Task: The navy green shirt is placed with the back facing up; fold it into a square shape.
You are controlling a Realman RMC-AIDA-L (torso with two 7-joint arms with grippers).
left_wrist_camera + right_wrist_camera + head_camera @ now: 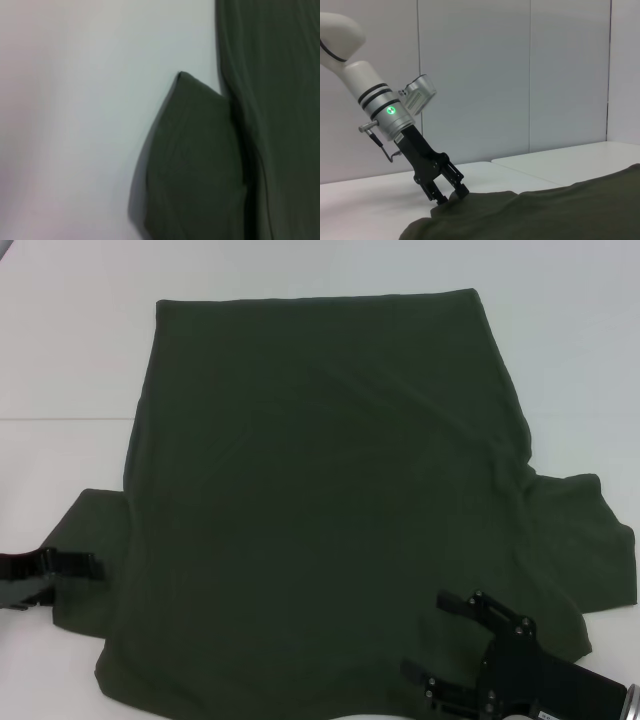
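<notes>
right gripper (440,640) at 5 o'clock, jaws apart over shoulder | left gripper (451,196) at 8 o'clock, jaws open at sleeve | navy green shirt (320,500) flat, desk (60,340) centre | risk: one-sided pull skews fold

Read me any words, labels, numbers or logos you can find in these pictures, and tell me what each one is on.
None can be read.
The navy green shirt is plain, with no print or tag showing.
The left arm's end effector, at the shirt's sleeve, has a lit green dot on its wrist but no text.
The right end effector carries no legible marking.
</notes>
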